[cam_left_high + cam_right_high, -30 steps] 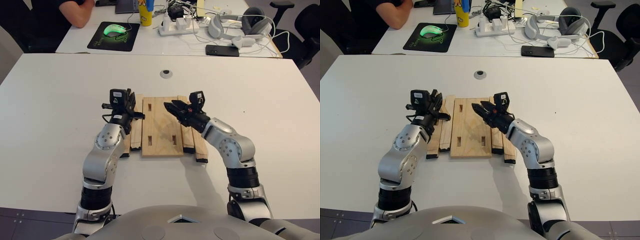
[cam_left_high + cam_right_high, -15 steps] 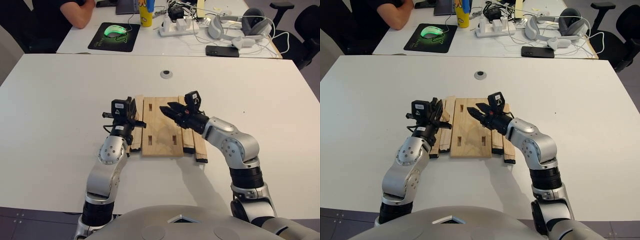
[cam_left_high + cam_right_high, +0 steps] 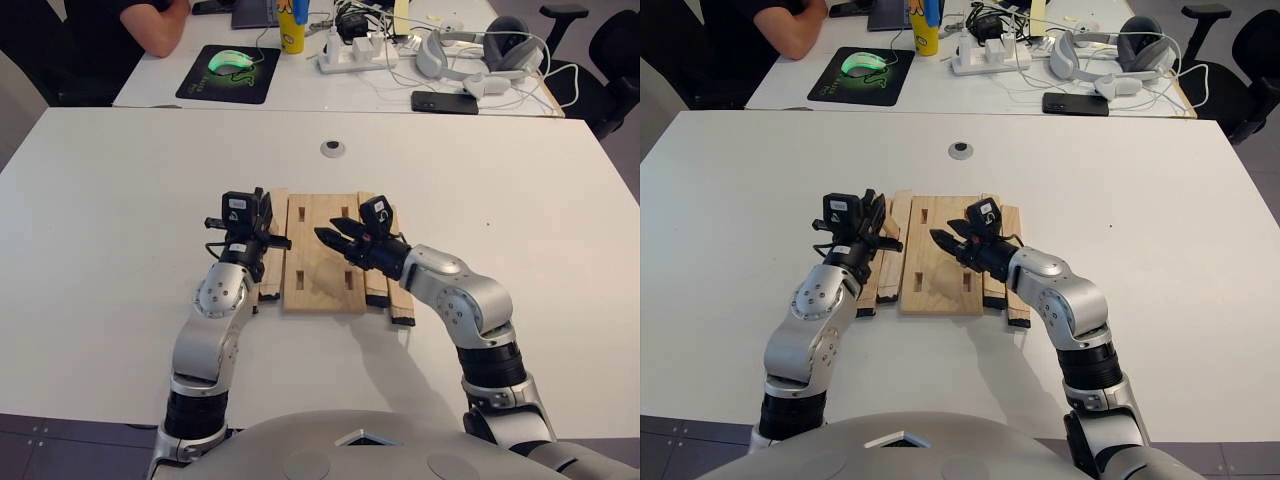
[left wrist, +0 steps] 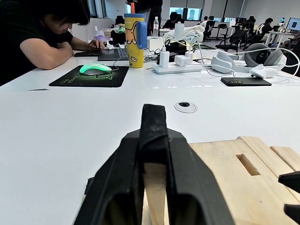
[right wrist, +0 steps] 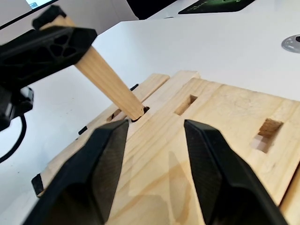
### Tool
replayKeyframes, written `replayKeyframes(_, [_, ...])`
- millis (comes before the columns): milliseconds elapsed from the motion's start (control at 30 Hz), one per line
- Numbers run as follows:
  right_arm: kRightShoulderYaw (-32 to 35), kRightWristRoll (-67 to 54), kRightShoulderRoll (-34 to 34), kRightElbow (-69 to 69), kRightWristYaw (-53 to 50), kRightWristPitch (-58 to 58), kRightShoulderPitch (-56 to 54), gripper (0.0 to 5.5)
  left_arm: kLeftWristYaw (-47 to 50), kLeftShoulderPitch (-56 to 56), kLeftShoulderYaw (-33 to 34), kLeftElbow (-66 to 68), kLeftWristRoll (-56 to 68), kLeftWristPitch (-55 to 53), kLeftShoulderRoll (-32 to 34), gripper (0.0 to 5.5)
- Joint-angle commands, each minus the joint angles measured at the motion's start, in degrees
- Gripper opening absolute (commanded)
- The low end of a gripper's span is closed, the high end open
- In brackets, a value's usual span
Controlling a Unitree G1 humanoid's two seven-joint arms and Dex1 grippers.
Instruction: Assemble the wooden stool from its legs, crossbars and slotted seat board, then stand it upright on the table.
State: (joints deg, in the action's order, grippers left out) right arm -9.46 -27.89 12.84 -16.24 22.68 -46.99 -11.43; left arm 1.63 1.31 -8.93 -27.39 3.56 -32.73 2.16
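While left gripper (image 3: 262, 225) pinches a pale wooden bar (image 5: 108, 78) at left edge of slotted wooden seat board (image 3: 318, 282), right gripper (image 3: 330, 240) hangs above it, jaws spread; round grey grommet (image 3: 332, 148) beyond.

From the left wrist you could see little of the wooden bar (image 4: 154, 185): the left tool (image 3: 262, 240), clamped around it, hid all but a narrow strip. From the right wrist, the bar's lower end met a slot in a leg beside the seat board (image 5: 220, 140), but you could not tell whether it sat inside. The spread fingers (image 5: 105, 173) of the right tool (image 5: 154, 127) ran off the frame's edge, as did the board. From the head, both arms covered parts of the legs (image 3: 377, 285) beside the board.
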Motion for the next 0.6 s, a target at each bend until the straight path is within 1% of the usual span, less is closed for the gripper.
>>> replayKeyframes(33, [0.1, 0.7, 0.0, -1.0, -0.6, 0.1, 0.7, 2.19, -1.8, 3.3, -0.2, 2.7, 0.6, -6.7, 1.4, 0.41])
replayKeyframes(100, [0.0, 0.9, -0.1, -0.9, -0.6, 0.2, 0.8, 2.19, -2.0, 3.7, -0.3, 2.2, 0.7, -7.4, 1.5, 0.41])
replayKeyframes(267, [0.6, 1.7, -0.9, -1.8, -2.3, 0.9, 2.4, 2.19, -3.6, -1.3, 0.7, 2.3, 0.5, -8.8, 3.4, 0.41])
replayKeyframes(600, [0.3, 2.6, -1.7, -1.1, -2.4, 2.0, 2.3, 2.19, -2.1, -3.6, 1.0, -1.4, 0.5, -9.1, 1.3, 0.41])
